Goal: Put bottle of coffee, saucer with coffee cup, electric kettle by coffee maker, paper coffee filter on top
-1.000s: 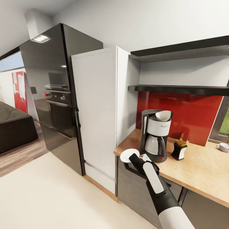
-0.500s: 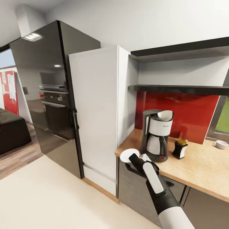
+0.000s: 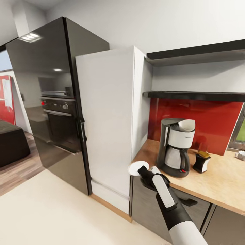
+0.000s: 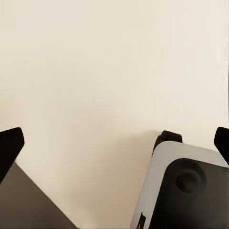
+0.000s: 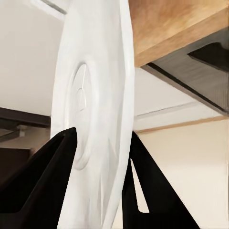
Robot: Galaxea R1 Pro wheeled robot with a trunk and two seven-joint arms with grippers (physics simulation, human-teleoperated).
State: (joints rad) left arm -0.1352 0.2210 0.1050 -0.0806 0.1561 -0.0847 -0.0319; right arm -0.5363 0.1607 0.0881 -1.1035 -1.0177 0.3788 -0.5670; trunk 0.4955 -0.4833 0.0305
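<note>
While my right gripper (image 3: 142,171) clamps one saucer (image 3: 137,168), I count one coffee maker (image 3: 177,147) beyond it; the camera has panned, cup (image 3: 241,155) nearly cropped; left gripper (image 4: 114,143) open, empty.

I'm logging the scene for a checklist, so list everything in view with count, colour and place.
coffee maker: 1, black and white-silver, on the countertop by the tall white cabinet
paper coffee filter: 1, white, atop the coffee maker
bottle of coffee: 1, amber top, beside the coffee maker
kitchen countertop: 1, light wood
coffee cup: 1, white, far end of the countertop
oven: 1, dark, left of the cabinet
shelves: 2, black, on the wall
saucer: 1, white, in the right gripper, jaws shut on it
left gripper: jaws open, over cream floor
</note>
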